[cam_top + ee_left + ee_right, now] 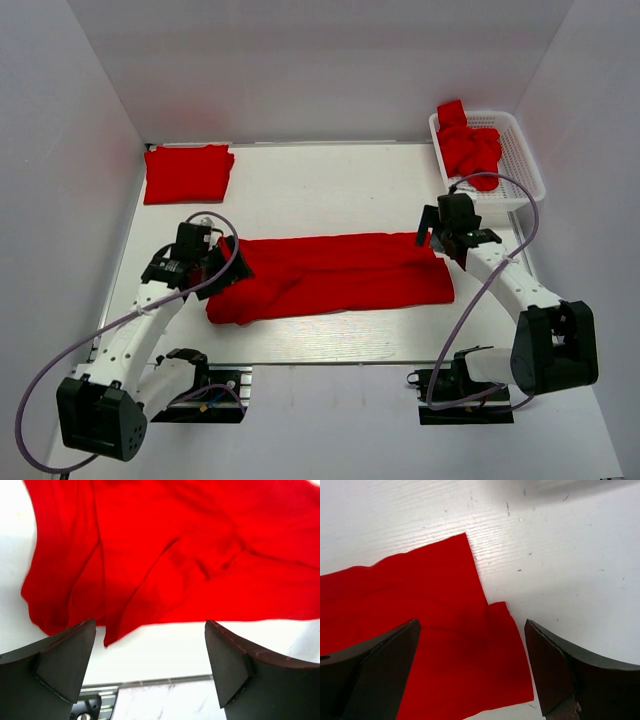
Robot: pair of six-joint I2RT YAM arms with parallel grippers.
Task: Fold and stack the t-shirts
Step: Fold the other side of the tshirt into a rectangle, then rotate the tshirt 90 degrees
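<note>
Both tools spread wide at the ends of a long bright red cloth t-shirt [340, 275].
It lies flattened mid-way across the white table [330, 190], left tool [222, 262] over its left end, right tool [437, 240] at its far right corner, neither gripping. Far left sits a folded red cloth t-shirt [187, 172]; far right, crumpled red t-shirts [470, 150] fill a white plastic lattice basket [520, 165].

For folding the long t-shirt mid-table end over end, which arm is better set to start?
Probably right: the right gripper, open, sits over the flat, square end of the t-shirt. The left gripper, also open, faces a rumpled, bunched end.
</note>
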